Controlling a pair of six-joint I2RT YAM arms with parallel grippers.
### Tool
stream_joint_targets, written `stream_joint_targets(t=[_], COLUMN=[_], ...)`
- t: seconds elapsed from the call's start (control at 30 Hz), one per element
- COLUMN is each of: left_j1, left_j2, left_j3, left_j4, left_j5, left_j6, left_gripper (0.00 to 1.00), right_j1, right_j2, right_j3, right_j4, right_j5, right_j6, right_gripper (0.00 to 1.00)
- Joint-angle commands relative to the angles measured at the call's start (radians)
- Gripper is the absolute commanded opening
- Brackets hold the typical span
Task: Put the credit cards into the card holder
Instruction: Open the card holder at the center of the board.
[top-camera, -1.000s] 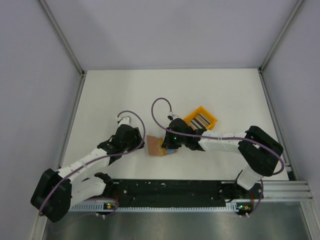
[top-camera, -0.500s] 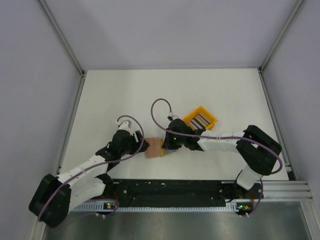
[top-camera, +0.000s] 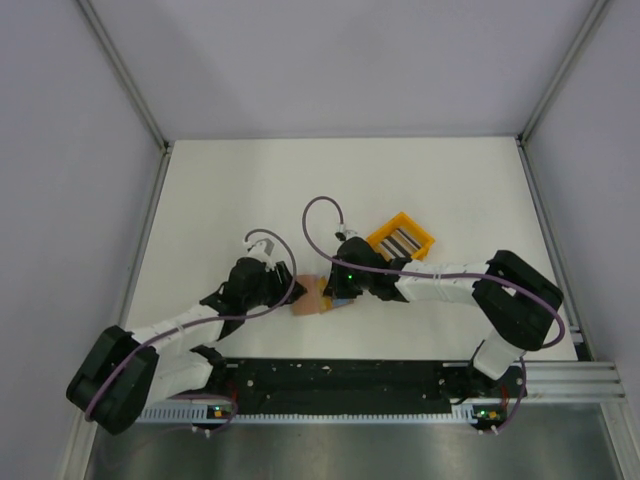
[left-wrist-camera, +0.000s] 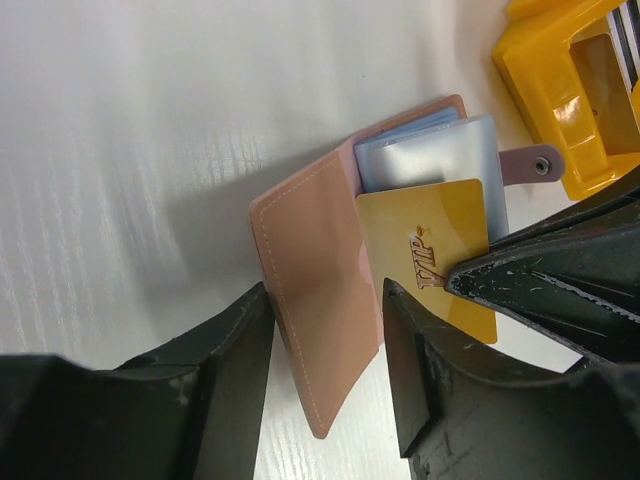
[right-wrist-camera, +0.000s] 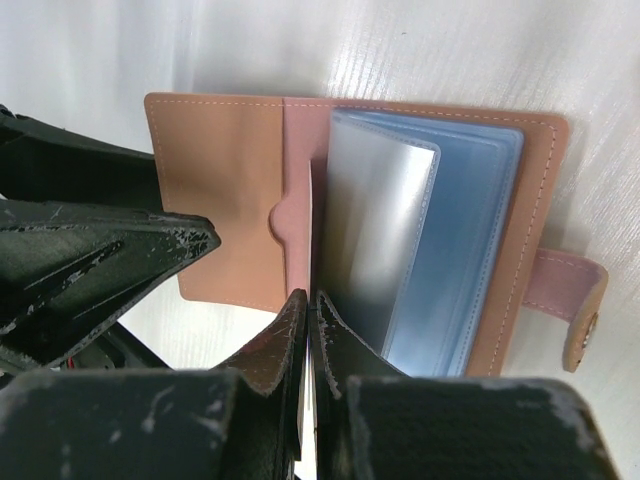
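The tan-pink card holder (top-camera: 312, 298) lies open on the table, with clear blue-grey sleeves (right-wrist-camera: 450, 250) inside. My right gripper (right-wrist-camera: 308, 305) is shut on a gold credit card (left-wrist-camera: 430, 240). The card's end sits at the holder's inner pocket, beside the sleeves. My left gripper (left-wrist-camera: 325, 400) is open, with the holder's left cover (left-wrist-camera: 320, 270) standing tilted between its fingers. In the top view the left gripper (top-camera: 287, 290) and right gripper (top-camera: 335, 290) meet at the holder. More cards (top-camera: 401, 243) stand on edge in the yellow tray.
The yellow plastic tray (top-camera: 385, 240) stands just behind and right of the holder, close to the right wrist; it also shows in the left wrist view (left-wrist-camera: 545, 90). The holder's snap strap (left-wrist-camera: 530, 165) points toward it. Metal frame posts and grey walls bound the table.
My left arm has swung right to the holder, and its fingers now stand either side of the left cover. The right gripper has stayed at the holder with the card.
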Motion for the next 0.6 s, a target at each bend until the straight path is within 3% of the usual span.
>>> stream_joint_targets(t=[0.0, 0.2, 0.3, 0.57], left_j1=[0.003, 0.002, 0.003, 0.002], left_j2=[0.024, 0.033, 0.035, 0.035], left_j3=[-0.008, 0.018, 0.034, 0.06], left_j4=[0.079, 0.018, -0.013, -0.024], left_j5=[0.021, -0.015, -0.022, 0.012], left_j6=[-0.001, 0.023, 0.043, 0.069], left_gripper=[0.47, 0.12, 0.06, 0.02], right_j1=[-0.006, -0.02, -0.029, -0.106], right_j2=[-0.008, -0.066, -0.155, -0.302], right_j3=[-0.007, -0.009, -0.016, -0.081], right_j4=[0.03, 0.044, 0.025, -0.076], right_j5=[0.001, -0.019, 0.007, 0.081], right_j6=[0.001, -0.011, -0.019, -0.051], right_gripper=[0.0, 0.0, 0.0, 0.0])
